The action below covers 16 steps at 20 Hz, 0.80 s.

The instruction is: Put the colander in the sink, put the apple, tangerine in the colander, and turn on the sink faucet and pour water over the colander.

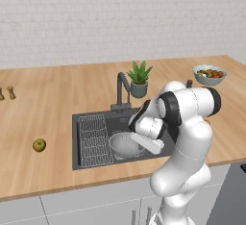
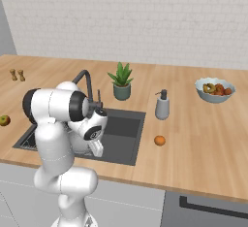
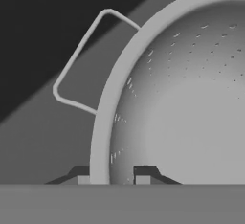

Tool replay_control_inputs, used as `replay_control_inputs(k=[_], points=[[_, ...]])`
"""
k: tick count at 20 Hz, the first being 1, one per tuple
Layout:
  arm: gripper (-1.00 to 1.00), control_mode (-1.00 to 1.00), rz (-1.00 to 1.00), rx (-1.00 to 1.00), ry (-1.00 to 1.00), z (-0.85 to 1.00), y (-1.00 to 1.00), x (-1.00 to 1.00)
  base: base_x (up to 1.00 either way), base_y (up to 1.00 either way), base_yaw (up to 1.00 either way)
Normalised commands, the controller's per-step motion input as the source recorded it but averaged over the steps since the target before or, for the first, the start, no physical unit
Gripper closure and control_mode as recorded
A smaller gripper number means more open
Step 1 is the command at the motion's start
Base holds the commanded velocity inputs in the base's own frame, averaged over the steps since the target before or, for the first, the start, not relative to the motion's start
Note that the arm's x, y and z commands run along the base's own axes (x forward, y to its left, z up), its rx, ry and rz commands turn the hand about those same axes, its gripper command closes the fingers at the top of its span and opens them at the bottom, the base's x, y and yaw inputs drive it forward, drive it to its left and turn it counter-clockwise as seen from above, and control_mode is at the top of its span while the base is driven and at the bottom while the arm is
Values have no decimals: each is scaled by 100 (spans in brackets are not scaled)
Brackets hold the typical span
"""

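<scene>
The end effector (image 3: pixel 112 176) straddles the rim of the colander (image 3: pixel 191 103), one tip either side, narrowly parted and apparently gripping it. The perforated pale colander sits in the dark sink (image 1: pixel 96 159), beside the wire rack (image 1: pixel 93 140). The apple (image 1: pixel 39 145) lies toward the table's (image 1: pixel 48 108) left edge, the tangerine (image 2: pixel 160 140) right of the sink. Behind stand the gooseneck sink faucet (image 1: pixel 121 92), a potted plant (image 1: pixel 139 79) and a soap dispenser (image 2: pixel 162 105).

Matt finishes over pale wood

The colander (image 3: pixel 191 98) looks smooth, matt pale metal, finely perforated, with a thin wire handle (image 3: pixel 79 65); the sink (image 1: pixel 96 123) is dull dark grey; the counter (image 1: pixel 53 99) is light wood grain; the wall (image 1: pixel 120 17) is white brick.
</scene>
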Motion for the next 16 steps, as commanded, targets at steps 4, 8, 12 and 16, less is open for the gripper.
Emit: replay_control_inputs(k=[4,8,12,16], points=[[100,-100,0,0,1,-7,3,7,0,0,0],[100,-100,0,0,1,0,6,3,0,0,0],[-100,-100,0,0,1,0,2,0,0,0,0],[-100,-100,0,0,0,0,0,0,0,0,0]])
